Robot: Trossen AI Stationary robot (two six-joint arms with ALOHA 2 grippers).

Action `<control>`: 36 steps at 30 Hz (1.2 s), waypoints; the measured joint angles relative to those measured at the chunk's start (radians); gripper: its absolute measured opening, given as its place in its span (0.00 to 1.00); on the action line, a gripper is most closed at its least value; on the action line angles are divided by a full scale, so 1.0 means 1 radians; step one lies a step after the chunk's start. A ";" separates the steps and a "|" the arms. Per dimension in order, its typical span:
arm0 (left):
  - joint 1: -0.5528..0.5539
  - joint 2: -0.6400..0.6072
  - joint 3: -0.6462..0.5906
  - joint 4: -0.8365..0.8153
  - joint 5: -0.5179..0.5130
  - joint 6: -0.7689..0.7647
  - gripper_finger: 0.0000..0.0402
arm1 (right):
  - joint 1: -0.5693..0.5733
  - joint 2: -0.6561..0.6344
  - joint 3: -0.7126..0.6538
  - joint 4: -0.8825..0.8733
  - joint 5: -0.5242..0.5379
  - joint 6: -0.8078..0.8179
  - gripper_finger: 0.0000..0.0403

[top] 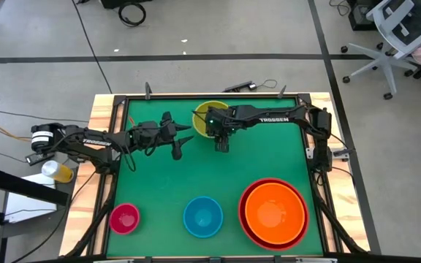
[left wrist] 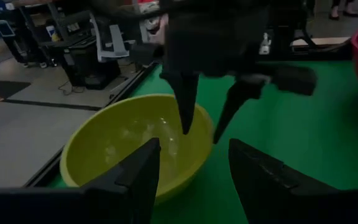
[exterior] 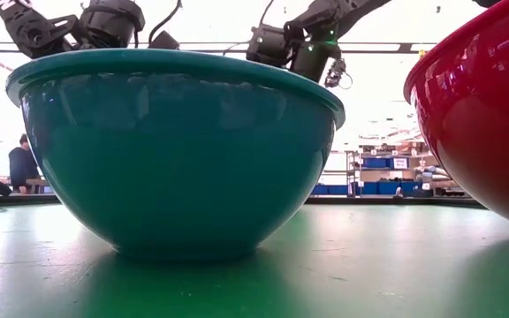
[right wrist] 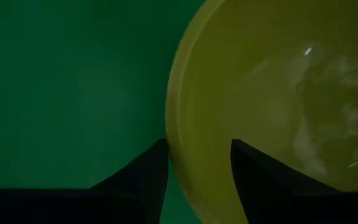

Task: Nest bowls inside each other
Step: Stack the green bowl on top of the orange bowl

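The right gripper (top: 221,146), fingers apart astride the rim of the yellow-green bowl (top: 205,117) at the table's far edge, needs to clamp before lifting toward the orange bowl (top: 272,212).

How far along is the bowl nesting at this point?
Done: orange bowl sits inside red bowl. In hand: right tool straddles the yellow-green bowl rim, fingers apart. Left: blue bowl and pink bowl stand separate. Left tool waits open nearby.
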 joint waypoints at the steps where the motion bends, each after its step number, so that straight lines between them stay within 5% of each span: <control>1: -0.004 0.000 0.000 0.006 0.003 -0.003 0.48 | -0.002 0.000 -0.011 0.003 0.000 0.002 0.42; 9: -0.019 -0.001 0.000 0.037 0.066 -0.005 0.46 | -0.004 0.000 -0.066 0.030 0.051 0.019 0.31; 15: -0.015 0.000 0.000 0.030 0.066 -0.001 0.42 | 0.005 -0.007 -0.063 0.009 0.075 0.004 0.06; 28: -0.017 -0.007 0.000 0.027 0.083 0.020 0.36 | 0.085 -0.122 -0.066 -0.175 0.118 0.049 0.06; 36: -0.017 -0.007 0.000 0.026 0.088 0.032 0.36 | 0.280 -0.318 -0.066 -0.411 0.180 0.085 0.06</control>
